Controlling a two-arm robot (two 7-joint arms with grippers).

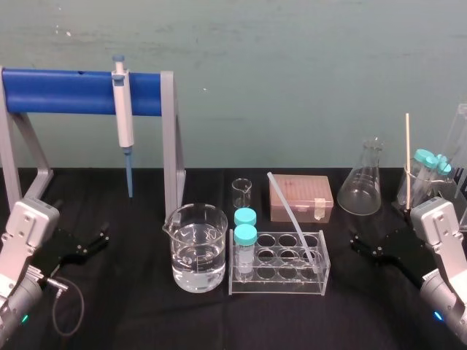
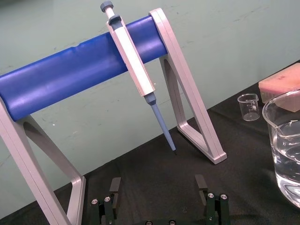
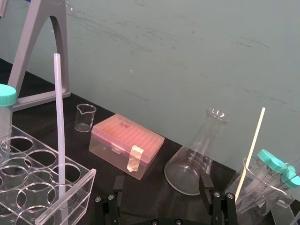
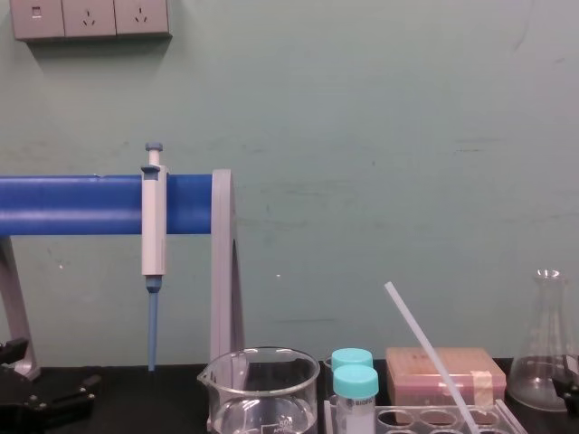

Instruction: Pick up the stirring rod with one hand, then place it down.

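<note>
The stirring rod (image 1: 292,220) is a translucent whitish stick that leans in a back right hole of the clear tube rack (image 1: 277,281); it also shows in the right wrist view (image 3: 59,126) and the chest view (image 4: 425,348). My right gripper (image 1: 368,248) hovers low over the black table, to the right of the rack and apart from the rod. Its fingers (image 3: 205,183) stand open with nothing between them. At the table's left, far from the rod, my left gripper (image 1: 87,244) is open and empty; its fingers (image 2: 115,187) point at the pipette stand.
A water beaker (image 1: 195,248) stands left of the rack, which holds two teal-capped tubes (image 1: 245,244). Behind are a small beaker (image 1: 241,194), a pink tip box (image 1: 300,198) and a conical flask (image 1: 363,181). A blue-tipped pipette (image 1: 124,117) hangs on the blue stand (image 1: 66,91). A beaker with capped tubes (image 1: 423,182) stands far right.
</note>
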